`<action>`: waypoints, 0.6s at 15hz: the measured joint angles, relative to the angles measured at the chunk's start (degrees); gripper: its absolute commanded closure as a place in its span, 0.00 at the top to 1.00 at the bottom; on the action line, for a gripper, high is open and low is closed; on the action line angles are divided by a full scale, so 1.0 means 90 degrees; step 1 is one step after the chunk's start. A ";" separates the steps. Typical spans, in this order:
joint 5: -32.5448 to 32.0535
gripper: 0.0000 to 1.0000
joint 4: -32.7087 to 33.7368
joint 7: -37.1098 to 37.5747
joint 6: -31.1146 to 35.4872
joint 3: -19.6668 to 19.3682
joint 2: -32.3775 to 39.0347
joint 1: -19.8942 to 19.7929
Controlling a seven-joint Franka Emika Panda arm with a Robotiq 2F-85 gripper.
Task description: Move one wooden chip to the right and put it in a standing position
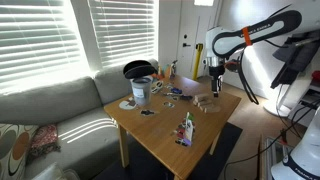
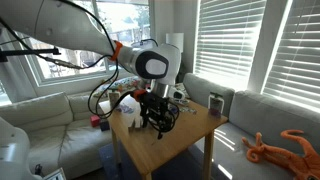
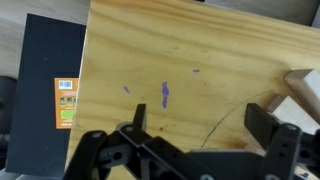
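My gripper (image 3: 200, 118) is open and empty, with both black fingers low over the bare wooden table (image 3: 180, 50). Light wooden chips lie at the right edge of the wrist view, just beyond the right finger and not between the jaws. In an exterior view, small wooden chips (image 1: 203, 104) lie on the table near its far right side, and the gripper (image 1: 213, 71) hangs above and behind them. In an exterior view the gripper (image 2: 158, 112) is low over the tabletop. Purple marks (image 3: 165, 95) stain the wood ahead of the jaws.
A metal can (image 1: 141, 91) and a dark bowl-shaped thing (image 1: 137, 69) stand at the table's back left. A colourful thing stands near the front edge. A couch (image 1: 60, 105) runs beside the table. A black panel (image 3: 50, 80) lies past the table edge.
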 measured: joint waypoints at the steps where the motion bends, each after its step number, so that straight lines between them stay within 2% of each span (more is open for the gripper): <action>1: 0.0000 1.00 0.0000 0.0000 0.0000 0.0000 0.0000 0.0000; 7: 0.0035 1.00 0.0000 -0.0064 0.0022 0.0007 0.0000 0.0000; 9: 0.0087 1.00 -0.0024 -0.0542 0.0276 0.0034 -0.0040 0.0010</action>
